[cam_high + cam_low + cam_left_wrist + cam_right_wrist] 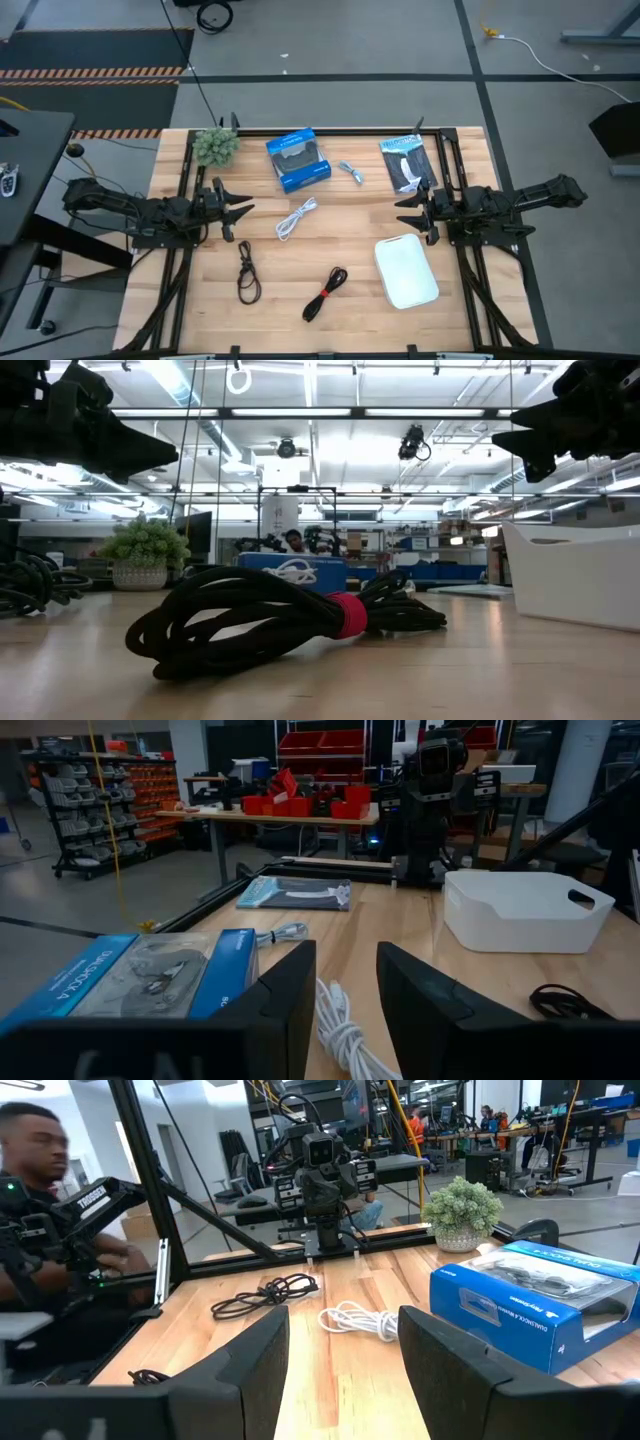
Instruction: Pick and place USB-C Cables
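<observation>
Four cable bundles lie flat on the wooden table. The white cable (296,217) (340,1030) (357,1320) is in the middle. The dark loop (247,272) (265,1295) lies toward the near left, the black cable with a red tie (325,293) (270,622) sits near centre, and the short silvery-grey one (350,171) (282,933) lies between the blue box and the packet. My left gripper (240,210) (345,995) hovers open at the table's left, above and left of the white cable. My right gripper (405,211) (343,1355) hovers open at the right.
A blue box (298,159), a small potted plant (215,146) and a black-and-white flat packet (406,163) stand along the far side. A white bin (406,270) sits near right. A person (40,1190) is beside the table, seen in the right wrist view.
</observation>
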